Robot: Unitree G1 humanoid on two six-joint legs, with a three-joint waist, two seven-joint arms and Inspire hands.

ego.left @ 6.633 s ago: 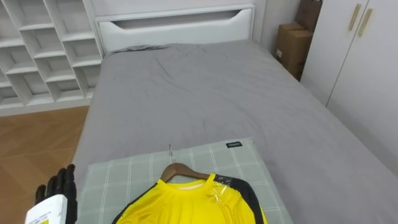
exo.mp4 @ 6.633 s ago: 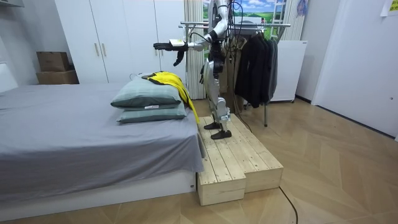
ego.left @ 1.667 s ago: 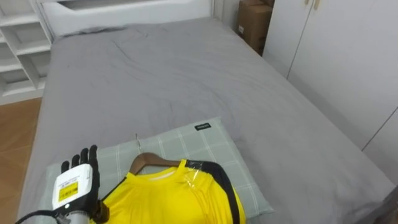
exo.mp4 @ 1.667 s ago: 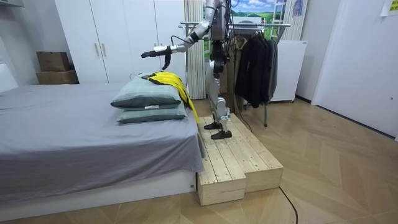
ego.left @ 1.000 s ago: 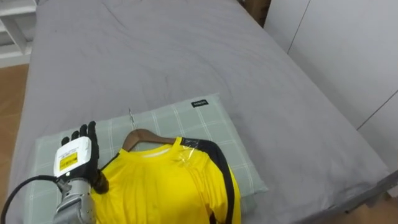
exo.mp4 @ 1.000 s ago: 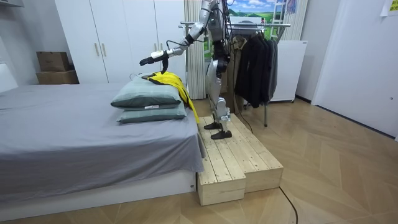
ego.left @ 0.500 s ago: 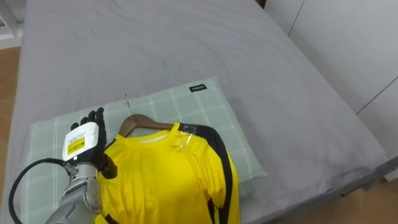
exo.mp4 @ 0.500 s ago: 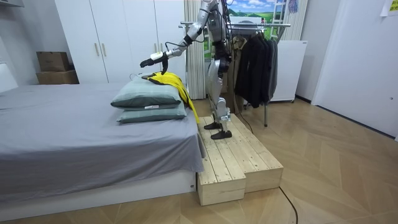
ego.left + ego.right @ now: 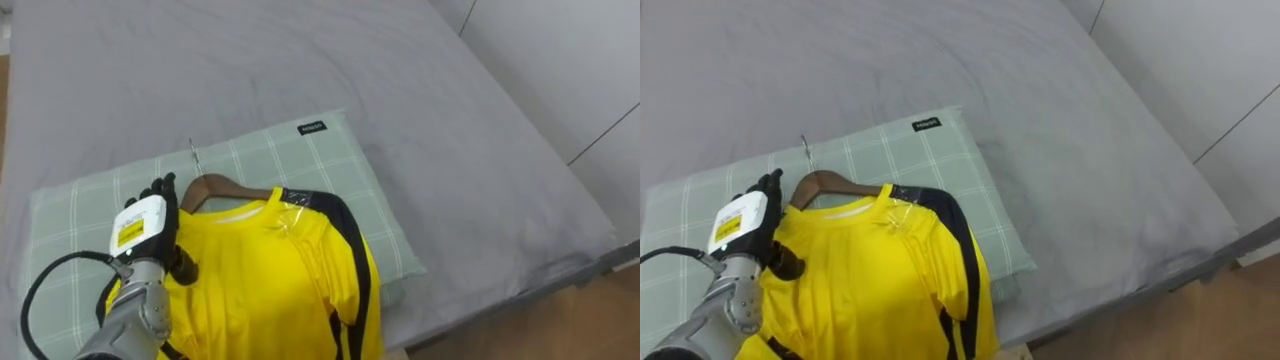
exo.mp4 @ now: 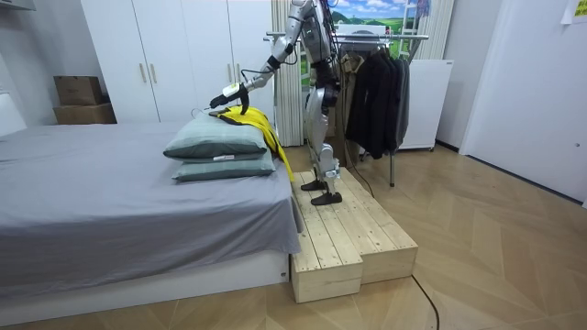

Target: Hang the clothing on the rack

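Observation:
A yellow shirt [image 9: 270,280] with black side stripes lies on a wooden hanger [image 9: 215,185] on top of a green checked pillow [image 9: 330,160] at the foot of the bed. The hanger's metal hook [image 9: 192,152] points toward the head of the bed. My left hand [image 9: 150,225] hovers open over the shirt's left shoulder, its fingertips close to the hanger's left end. In the room view the left hand [image 10: 225,94] reaches down over the shirt [image 10: 252,119] while I stand on a wooden platform [image 10: 344,238] at the bed's end.
Two stacked pillows [image 10: 215,151] rest on the grey bed [image 9: 420,120]. Behind me stands a clothes rack [image 10: 376,37] with dark garments [image 10: 376,92] hanging on it. White wardrobes line the wall beyond the bed.
My left hand has come down and forward from beside the pillow to just over the hanger's left end. The eye view has tipped downward, toward the bed's foot.

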